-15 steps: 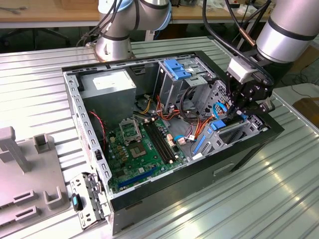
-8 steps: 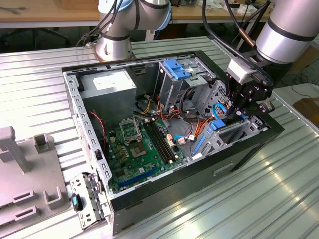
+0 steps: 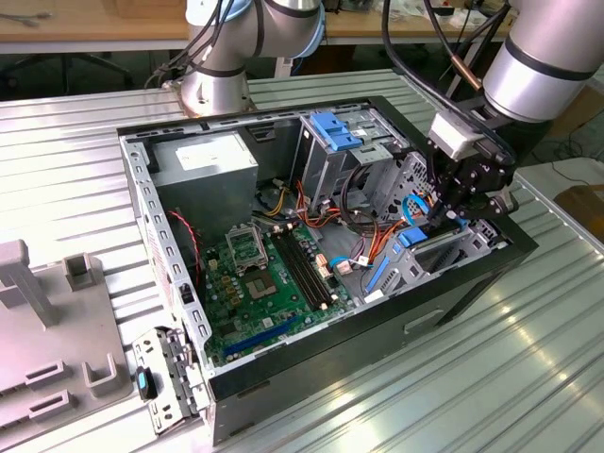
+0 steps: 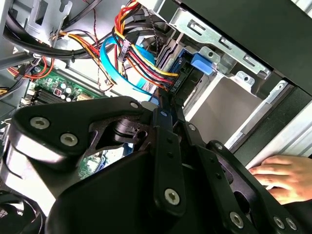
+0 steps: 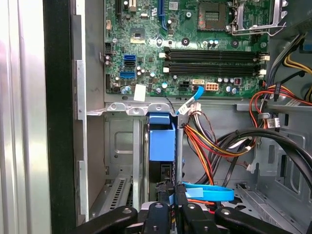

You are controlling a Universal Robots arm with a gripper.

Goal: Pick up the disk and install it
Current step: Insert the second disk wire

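Note:
The disk [image 5: 162,140] stands on edge in a slot of the metal drive cage [image 5: 122,146] at the front corner of the open computer case [image 3: 311,359]. Its light-blue rail bracket faces the first wrist camera, with the dark body behind it. In the second wrist view the disk [image 4: 183,73] sits deep between the cage walls. My gripper [image 5: 169,195] reaches down into that bay, its black fingers [image 4: 168,141] closed tightly on the disk's near end. In the exterior view the gripper [image 3: 442,215] hangs over the case's corner on the exterior view's right.
Bundles of orange, red and black cables [image 5: 214,141] and a flat blue cable [image 5: 207,191] lie right beside the slot. The motherboard [image 3: 264,274], a grey power-supply box [image 3: 208,160] and a second cage with a blue latch [image 3: 335,127] fill the case. A hand [image 4: 280,178] rests outside the case wall.

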